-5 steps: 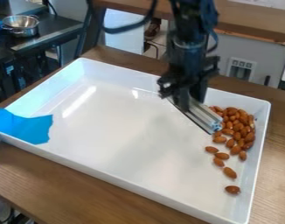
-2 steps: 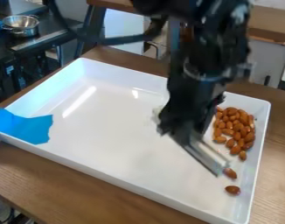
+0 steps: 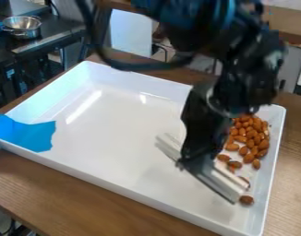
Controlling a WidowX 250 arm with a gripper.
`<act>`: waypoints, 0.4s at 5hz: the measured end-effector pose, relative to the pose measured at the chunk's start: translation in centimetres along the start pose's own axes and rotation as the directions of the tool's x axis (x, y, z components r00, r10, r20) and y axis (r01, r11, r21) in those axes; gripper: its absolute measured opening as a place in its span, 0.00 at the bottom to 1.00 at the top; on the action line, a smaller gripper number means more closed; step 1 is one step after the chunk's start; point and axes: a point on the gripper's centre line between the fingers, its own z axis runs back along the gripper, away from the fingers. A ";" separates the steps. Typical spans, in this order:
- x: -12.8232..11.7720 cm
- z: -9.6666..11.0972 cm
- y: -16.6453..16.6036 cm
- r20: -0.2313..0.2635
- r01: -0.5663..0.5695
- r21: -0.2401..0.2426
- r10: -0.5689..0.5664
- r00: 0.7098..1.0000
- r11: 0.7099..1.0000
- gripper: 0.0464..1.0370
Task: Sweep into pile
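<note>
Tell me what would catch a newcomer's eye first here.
Likely the black gripper, over the right half of the big white tray, holding a pale bar aslant. Next, the brown almonds bunched along the tray's right side, one lying nearer the front corner. Then the bright blue patch over the tray's left corner.

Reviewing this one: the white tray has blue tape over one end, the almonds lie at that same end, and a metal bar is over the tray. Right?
Not quite: the camera view shows the almonds at the end opposite the blue tape. The rest stands.
</note>
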 end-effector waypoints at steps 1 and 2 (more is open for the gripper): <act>0.0 -1.1 -0.2 0.034 -0.051 0.012 0.051 0.998 0.999 0.31; 0.1 -1.2 -0.2 0.037 -0.056 0.013 0.055 0.998 0.998 0.31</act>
